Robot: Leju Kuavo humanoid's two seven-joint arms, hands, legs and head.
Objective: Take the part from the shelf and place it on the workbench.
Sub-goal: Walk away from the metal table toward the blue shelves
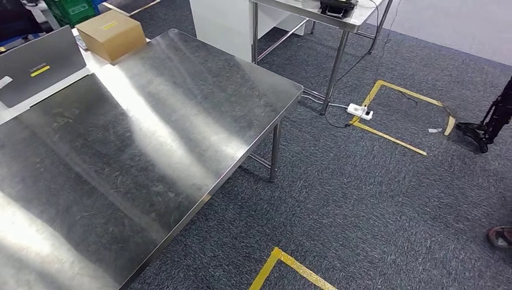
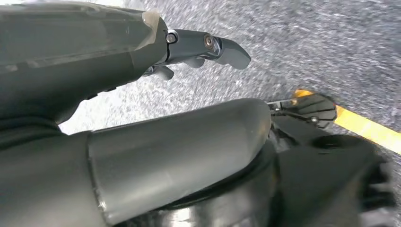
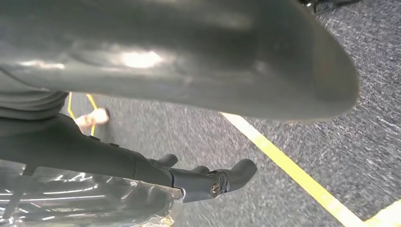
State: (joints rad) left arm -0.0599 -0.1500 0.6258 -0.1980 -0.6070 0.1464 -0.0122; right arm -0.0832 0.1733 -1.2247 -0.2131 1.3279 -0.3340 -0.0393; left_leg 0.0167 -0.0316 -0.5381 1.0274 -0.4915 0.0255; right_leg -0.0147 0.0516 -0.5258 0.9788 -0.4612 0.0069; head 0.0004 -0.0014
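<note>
A: Head view looked down on a bare steel workbench (image 1: 139, 139) whose near right corner met grey carpet (image 1: 374, 205). No part lay on it, and no shelf was in sight.

B: And the hands?

A: Both hung over the carpet. The left hand (image 2: 189, 49) had its fingers apart and held nothing; the right hand (image 3: 208, 179) likewise, fingers slightly curled, nothing in them.

B: So which step?

A: I'd judge the fetch hadn't begun; the next move called for turning to find the shelf.

B: The room?

A: A cardboard box (image 1: 112, 34) sat at the far edge, yellow tape (image 1: 386, 136) marked the carpet, a power strip (image 1: 360, 111) lay by a second table (image 1: 338, 15).
</note>
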